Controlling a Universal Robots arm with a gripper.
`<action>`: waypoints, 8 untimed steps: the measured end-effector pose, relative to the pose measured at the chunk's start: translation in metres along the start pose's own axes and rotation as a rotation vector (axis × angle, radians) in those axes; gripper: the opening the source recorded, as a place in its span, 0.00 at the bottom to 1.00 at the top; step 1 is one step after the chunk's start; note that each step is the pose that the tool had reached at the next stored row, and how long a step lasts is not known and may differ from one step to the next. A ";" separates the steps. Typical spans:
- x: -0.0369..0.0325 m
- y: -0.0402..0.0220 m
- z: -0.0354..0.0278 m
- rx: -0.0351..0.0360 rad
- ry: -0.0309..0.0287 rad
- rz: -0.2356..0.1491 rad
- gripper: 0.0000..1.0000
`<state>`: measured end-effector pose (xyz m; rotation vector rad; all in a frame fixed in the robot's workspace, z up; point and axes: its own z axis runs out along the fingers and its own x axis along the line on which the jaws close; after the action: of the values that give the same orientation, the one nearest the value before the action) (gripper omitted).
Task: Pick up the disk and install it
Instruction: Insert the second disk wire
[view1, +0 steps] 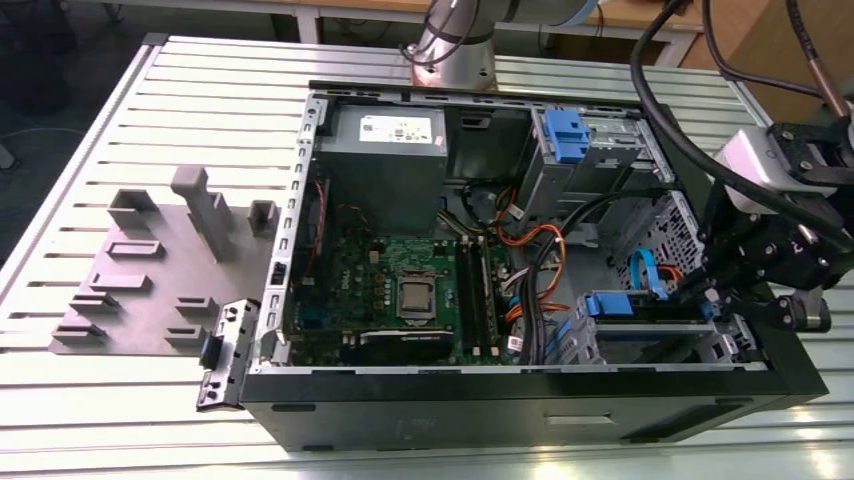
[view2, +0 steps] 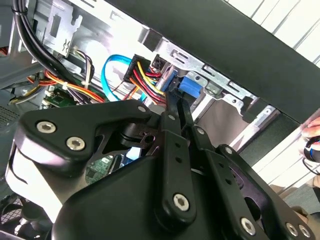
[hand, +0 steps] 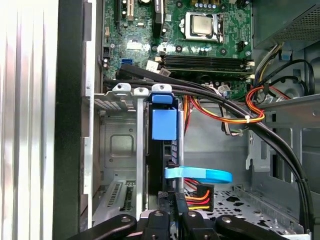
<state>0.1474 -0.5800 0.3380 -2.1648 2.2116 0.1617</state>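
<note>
In the exterior view the open computer case (view1: 534, 400) lies on its side on a slatted table (view1: 80, 420), and the gripper (view1: 714, 295) hangs over the drive cage (view1: 641, 340) at the case's corner on the exterior view's right, where the blue end of the disk (view1: 611, 303) in its carrier shows, seated edge-on in the cage rather than lying loose. A second blue carrier (view1: 567, 130) sits in the upper bay near the power supply (view1: 387, 135), well apart from the gripper. In the second wrist view the fingers run forward to the blue tab of the disk (view2: 189, 86), their tips drawn close together right at it beside the bundle of red and yellow power wires (view2: 147, 82); whether they pinch it or merely touch it I cannot tell. In the first wrist view the disk (hand: 164, 125) stands on edge in the cage slot, its long axis running straight away from the fingertips (hand: 172, 200) toward the motherboard (hand: 190, 30), with a blue data cable (hand: 200, 175) crossing just above them, so the disk lies directly ahead of the gripper along the slot.
</note>
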 end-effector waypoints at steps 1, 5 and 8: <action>-0.0020 0.0003 0.0002 0.0001 0.0032 0.000 0.16; -0.0061 0.0005 0.0006 0.0004 0.0187 0.000 0.16; -0.0067 0.0006 0.0007 0.0012 0.0491 0.002 0.16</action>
<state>0.1470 -0.5733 0.3380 -2.1898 2.2385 0.1084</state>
